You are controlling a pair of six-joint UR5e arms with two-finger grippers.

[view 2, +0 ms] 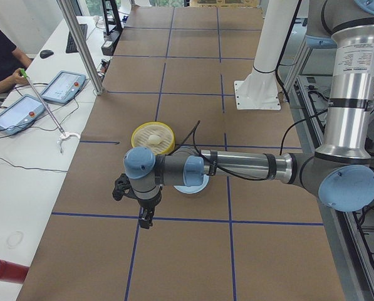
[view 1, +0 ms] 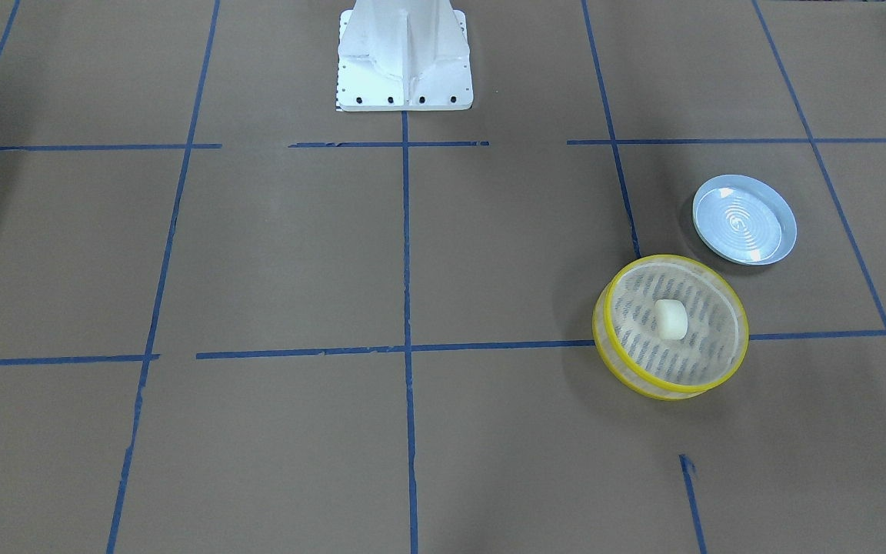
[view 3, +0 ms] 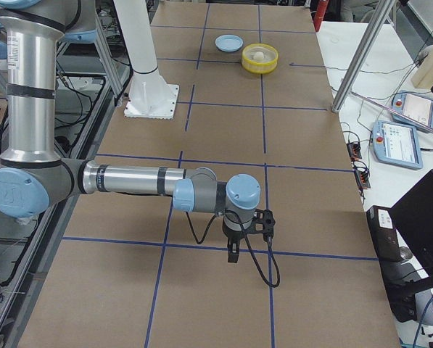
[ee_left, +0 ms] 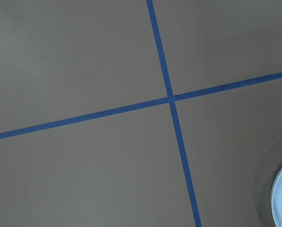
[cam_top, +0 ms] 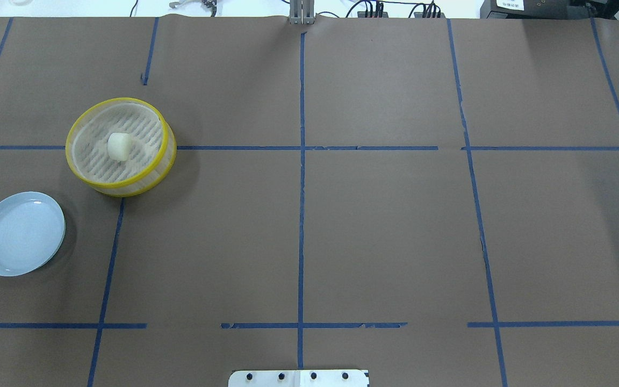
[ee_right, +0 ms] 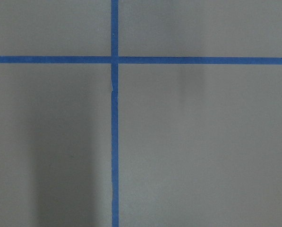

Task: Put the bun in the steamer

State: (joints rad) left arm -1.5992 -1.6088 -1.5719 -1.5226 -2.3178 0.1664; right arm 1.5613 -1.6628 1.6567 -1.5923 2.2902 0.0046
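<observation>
Bright even light, soft shadows.

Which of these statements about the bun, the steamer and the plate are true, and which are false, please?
1. The bun lies inside the steamer. True.
2. The blue plate touches the steamer. False: bare table shows between them.
3. The left gripper holds the bun. False: the bun lies free in the steamer, and the gripper hangs over the table away from it.
4. The steamer's rims are yellow. True.
</observation>
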